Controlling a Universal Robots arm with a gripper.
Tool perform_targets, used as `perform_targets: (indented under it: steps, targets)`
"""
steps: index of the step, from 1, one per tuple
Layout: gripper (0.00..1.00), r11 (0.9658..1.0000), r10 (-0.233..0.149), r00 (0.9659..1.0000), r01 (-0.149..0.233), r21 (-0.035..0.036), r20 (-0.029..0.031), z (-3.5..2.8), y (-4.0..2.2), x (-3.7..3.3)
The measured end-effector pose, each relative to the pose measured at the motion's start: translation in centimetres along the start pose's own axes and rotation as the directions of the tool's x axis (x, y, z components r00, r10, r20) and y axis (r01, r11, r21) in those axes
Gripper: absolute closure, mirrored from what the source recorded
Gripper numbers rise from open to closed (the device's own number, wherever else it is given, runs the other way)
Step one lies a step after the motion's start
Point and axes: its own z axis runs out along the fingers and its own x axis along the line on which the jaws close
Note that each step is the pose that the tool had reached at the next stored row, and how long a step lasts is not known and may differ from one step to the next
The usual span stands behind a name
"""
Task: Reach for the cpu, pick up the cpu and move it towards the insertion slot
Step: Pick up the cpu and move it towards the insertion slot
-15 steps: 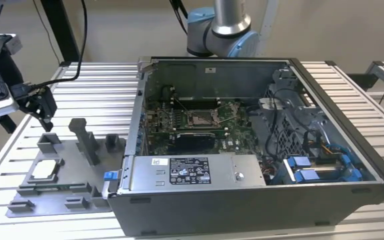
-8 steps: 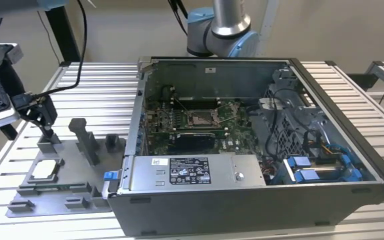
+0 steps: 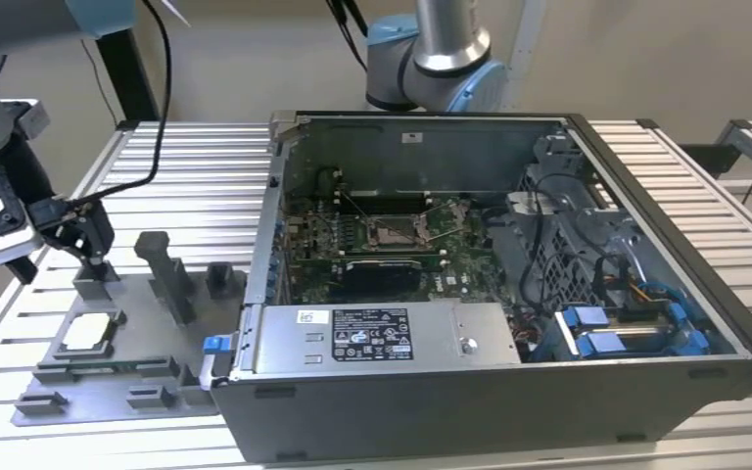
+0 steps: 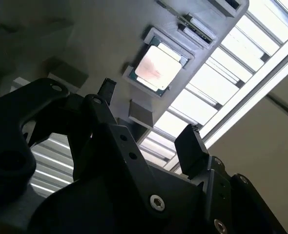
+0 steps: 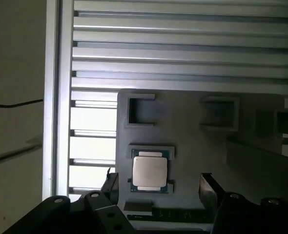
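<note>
Cpu lies flat in a pocket by the grey plate's edge. Claw hangs close above, wide open, empty. Cpu looks thin, light, easy to break; pinch its sides.

cpu with pale metal top, matt grey plastic fixture plate, bright ribbed metal table

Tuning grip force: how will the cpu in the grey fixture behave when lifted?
The cpu looks thin and flat, so probably stiff and light. Its smooth metal top may be slippery. Framed by the fixture pocket, it likely won't slide if nudged.
</note>
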Motion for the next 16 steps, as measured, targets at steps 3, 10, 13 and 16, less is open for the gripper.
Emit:
perform_targets:
  steps: [3,10,13,16]
  targets:
    - [0.0,1.0,0.0,1.0,0.0,0.0,-0.0001,0.38,-0.12,0.11]
    - [0.0,1.0,0.0,1.0,0.0,0.0002,-0.0003,1.35,-0.43,0.25]
    - [0.0,1.0,0.0,1.0,0.0,0.0,0.0,1.8,-0.57,0.27]
    - [0.0,1.0,0.0,1.0,0.0,0.0001,-0.0001,2.24,-0.73,0.32]
